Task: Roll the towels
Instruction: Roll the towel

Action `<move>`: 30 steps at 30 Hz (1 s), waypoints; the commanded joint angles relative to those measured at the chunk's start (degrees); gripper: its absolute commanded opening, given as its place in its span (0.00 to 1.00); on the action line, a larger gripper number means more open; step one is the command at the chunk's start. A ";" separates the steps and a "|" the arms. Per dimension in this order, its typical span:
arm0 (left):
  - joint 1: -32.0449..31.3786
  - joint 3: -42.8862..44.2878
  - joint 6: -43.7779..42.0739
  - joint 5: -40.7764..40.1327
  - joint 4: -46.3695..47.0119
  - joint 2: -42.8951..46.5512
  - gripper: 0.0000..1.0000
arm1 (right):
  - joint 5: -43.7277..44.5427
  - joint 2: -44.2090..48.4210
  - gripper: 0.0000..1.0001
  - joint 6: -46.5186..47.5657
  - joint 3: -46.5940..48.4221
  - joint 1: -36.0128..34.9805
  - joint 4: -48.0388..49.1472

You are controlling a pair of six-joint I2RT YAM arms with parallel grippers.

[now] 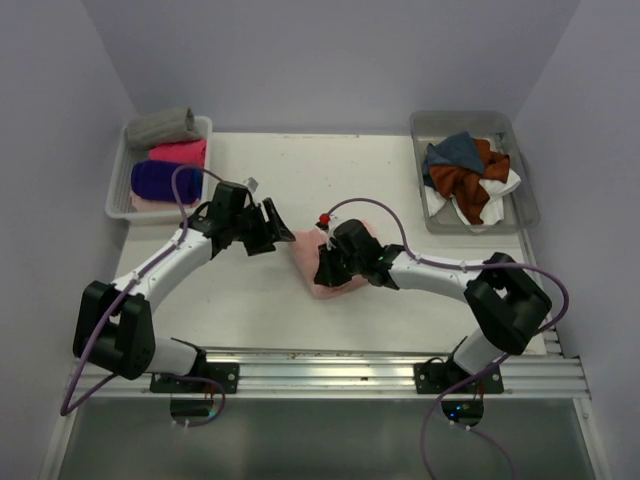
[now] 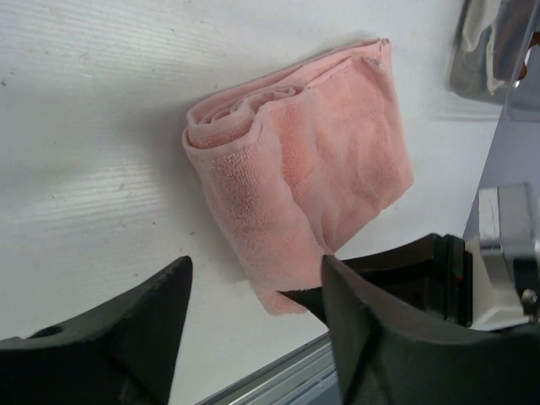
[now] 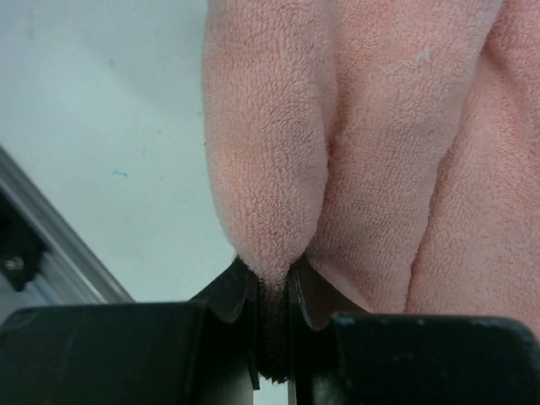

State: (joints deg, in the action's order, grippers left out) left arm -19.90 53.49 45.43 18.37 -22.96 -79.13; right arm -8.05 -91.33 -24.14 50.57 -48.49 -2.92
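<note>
A salmon pink towel (image 1: 312, 270) lies loosely rolled and folded at the table's middle. My right gripper (image 1: 328, 268) is shut on a fold of it. In the right wrist view the jaws (image 3: 274, 278) pinch a terry ridge of the towel (image 3: 371, 126). My left gripper (image 1: 276, 232) hangs open just left of the towel. In the left wrist view its fingers (image 2: 253, 278) stand wide apart with nothing gripped, and the towel (image 2: 304, 177) lies just beyond them. Its layered end faces left.
A white tray (image 1: 205, 128) at the back left holds rolled towels: grey (image 1: 160, 127), hot pink (image 1: 180, 152), purple (image 1: 160, 180). A clear bin (image 1: 525, 205) at the back right holds a heap of rust, teal and white cloths (image 1: 465, 175). A metal rail (image 1: 330, 362) runs along the near edge.
</note>
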 commanded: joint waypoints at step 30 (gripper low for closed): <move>-10.07 9.43 -1.66 11.07 16.54 -16.92 0.36 | -40.46 -6.84 0.00 -35.44 -21.47 20.45 42.81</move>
State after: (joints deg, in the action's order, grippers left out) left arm -29.43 59.55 44.38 28.08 -10.39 -93.97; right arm -45.25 -96.20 -56.49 30.55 -28.38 36.34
